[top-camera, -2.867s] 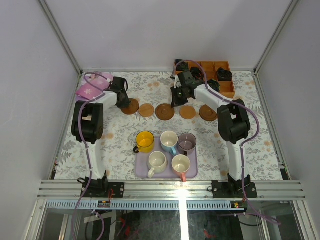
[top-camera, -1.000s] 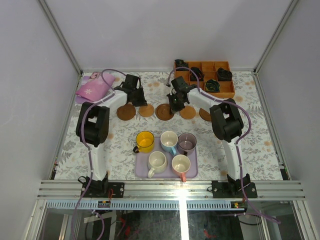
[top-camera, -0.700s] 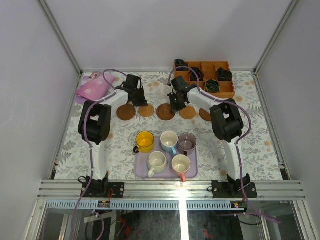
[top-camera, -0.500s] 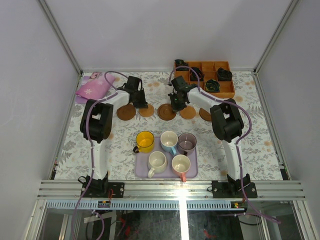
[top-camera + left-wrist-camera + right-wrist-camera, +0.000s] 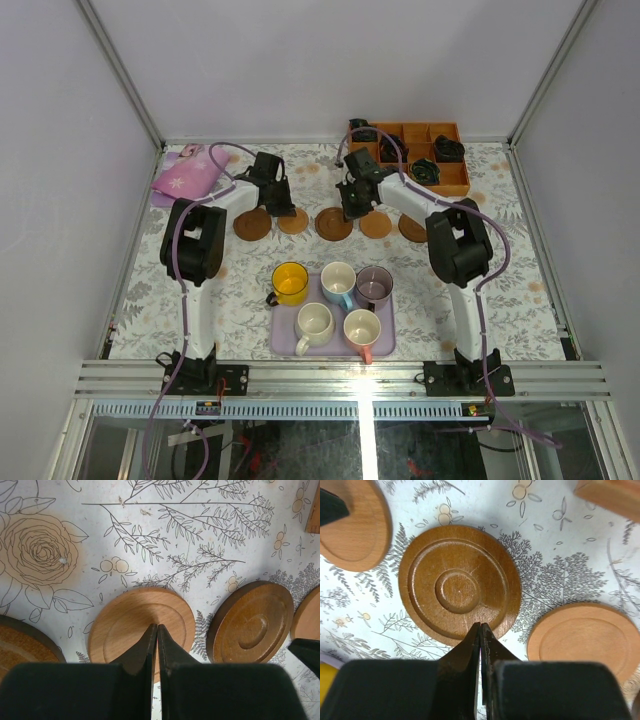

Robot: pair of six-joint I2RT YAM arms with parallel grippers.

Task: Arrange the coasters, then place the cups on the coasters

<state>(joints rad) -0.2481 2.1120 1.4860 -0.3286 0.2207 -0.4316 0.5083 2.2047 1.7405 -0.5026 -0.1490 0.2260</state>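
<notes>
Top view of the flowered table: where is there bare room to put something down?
Widest bare patches lie right of the flat lavender tray, between the right arm and the table edge, and left of it, beyond the left arm. Crowded: the row of round brown wooden coasters, where both arms reach, and the tray, packed with five mugs.

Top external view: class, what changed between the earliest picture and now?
The left gripper moved right from the leftmost dark coaster, now shifted nearer, to the light coaster. The right gripper stayed by the middle dark coaster. Both shut. The cups stayed on the tray.
</notes>
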